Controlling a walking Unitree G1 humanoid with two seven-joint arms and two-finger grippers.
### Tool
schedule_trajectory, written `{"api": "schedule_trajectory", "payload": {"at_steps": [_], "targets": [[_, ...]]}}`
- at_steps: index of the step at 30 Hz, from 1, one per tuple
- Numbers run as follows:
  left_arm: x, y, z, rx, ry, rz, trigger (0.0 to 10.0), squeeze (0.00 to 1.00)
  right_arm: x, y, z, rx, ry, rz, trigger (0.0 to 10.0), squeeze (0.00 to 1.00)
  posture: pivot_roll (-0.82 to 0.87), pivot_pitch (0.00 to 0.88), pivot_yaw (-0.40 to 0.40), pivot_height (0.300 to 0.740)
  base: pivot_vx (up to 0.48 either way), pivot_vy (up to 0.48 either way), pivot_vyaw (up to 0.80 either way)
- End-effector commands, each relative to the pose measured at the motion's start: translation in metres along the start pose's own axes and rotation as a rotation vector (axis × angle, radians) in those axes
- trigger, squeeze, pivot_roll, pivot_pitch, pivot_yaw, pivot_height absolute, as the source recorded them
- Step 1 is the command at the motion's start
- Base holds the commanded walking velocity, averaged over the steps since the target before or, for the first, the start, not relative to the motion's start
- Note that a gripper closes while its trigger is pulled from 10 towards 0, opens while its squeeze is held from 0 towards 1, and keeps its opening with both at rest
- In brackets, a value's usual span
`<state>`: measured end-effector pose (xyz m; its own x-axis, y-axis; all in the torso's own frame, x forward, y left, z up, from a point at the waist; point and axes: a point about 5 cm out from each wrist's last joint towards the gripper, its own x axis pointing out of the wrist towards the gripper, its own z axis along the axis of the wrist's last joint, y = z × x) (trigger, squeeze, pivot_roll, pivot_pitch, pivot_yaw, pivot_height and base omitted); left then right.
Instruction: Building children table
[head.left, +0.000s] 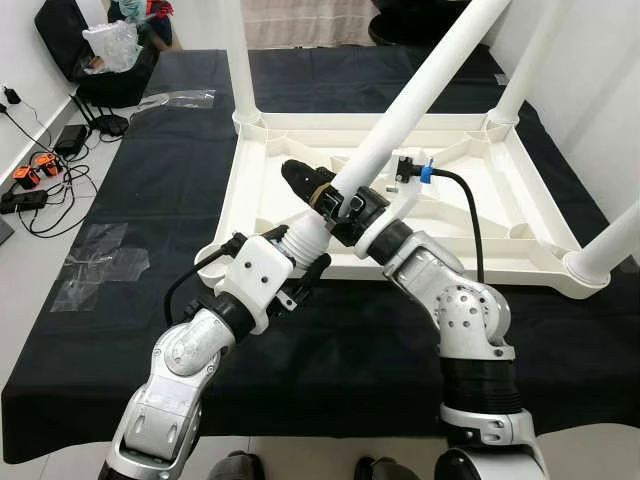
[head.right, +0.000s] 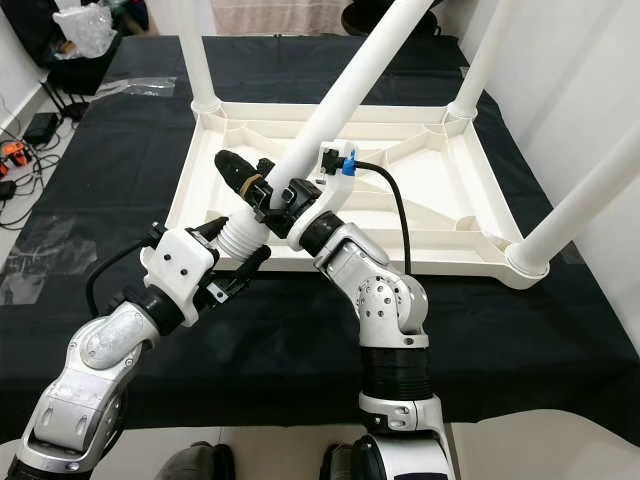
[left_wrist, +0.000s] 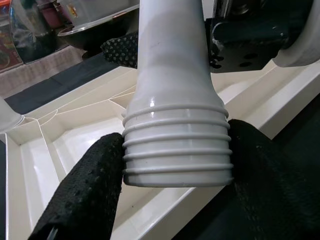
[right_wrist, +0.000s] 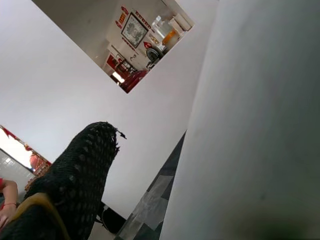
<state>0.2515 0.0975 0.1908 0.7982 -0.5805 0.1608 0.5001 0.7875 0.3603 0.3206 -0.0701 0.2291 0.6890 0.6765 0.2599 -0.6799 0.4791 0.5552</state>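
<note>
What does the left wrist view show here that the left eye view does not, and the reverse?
Left wrist view: the ridged threaded end of the loose table leg, gripped between the left tool's fingers, hanging above the tray-like underside.

Left eye view: the upturned tabletop on black cloth, three legs already standing in its corners, and the right tool clamped higher on that leg.

Both: the leg held over the tabletop.

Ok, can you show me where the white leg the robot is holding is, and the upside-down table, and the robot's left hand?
white leg (left_wrist: 175, 145): left wrist view, ridged threaded end.
upside-down table (head.left: 520, 262): left eye view, near rim.
left gripper (left_wrist: 175, 165): left wrist view, between its black fingers clamping the leg.
</note>
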Motion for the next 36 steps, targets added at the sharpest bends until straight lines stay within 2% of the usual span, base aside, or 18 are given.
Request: {"api": "schedule_trajectory", "payload": {"at_steps": [1,10,15,16,26,31,33,36], "targets": [[0.002,-0.018,0.011,-0.011,-0.05,-0.087,10.0,0.0,0.006,0.004,0.004,0.008,-0.002,0.02,10.0,0.0,0.06,0.144,-0.048,0.74,0.0,0.0,0.0],[-0.001,-0.018,0.012,0.013,-0.046,-0.109,10.0,0.0,0.005,-0.002,0.002,0.092,0.074,0.071,10.0,0.0,0.06,0.146,-0.048,0.74,0.0,0.0,0.0],[-0.004,-0.018,0.011,0.02,-0.041,-0.118,10.0,0.0,0.006,-0.003,0.004,0.127,0.076,0.091,10.0,0.0,0.06,0.146,-0.047,0.74,0.0,0.0,0.0],[-0.005,-0.018,0.011,0.022,-0.038,-0.122,10.0,0.0,0.007,-0.004,0.005,0.127,0.066,0.082,0.0,0.0,0.06,0.146,-0.047,0.74,0.0,0.0,0.0],[-0.012,-0.015,0.008,0.04,-0.018,-0.133,10.0,0.0,0.008,-0.007,0.01,0.149,0.044,0.074,0.0,0.0,0.06,0.146,-0.046,0.74,0.0,0.0,0.0],[-0.015,-0.013,0.005,0.037,0.001,-0.13,10.0,0.0,0.008,-0.009,0.011,0.128,0.048,0.068,0.0,0.0,0.06,0.142,-0.045,0.74,0.0,0.0,0.0],[-0.014,-0.006,-0.002,-0.003,0.057,-0.071,10.0,0.0,0.008,-0.008,0.015,0.107,0.032,0.073,0.0,0.0,0.06,0.134,-0.042,0.74,0.0,0.0,0.0],[-0.013,-0.004,-0.003,-0.013,0.07,-0.063,10.0,0.0,0.008,-0.006,0.017,0.104,0.027,0.076,0.0,0.0,0.06,0.134,-0.042,0.74,0.0,0.0,0.0]]}}
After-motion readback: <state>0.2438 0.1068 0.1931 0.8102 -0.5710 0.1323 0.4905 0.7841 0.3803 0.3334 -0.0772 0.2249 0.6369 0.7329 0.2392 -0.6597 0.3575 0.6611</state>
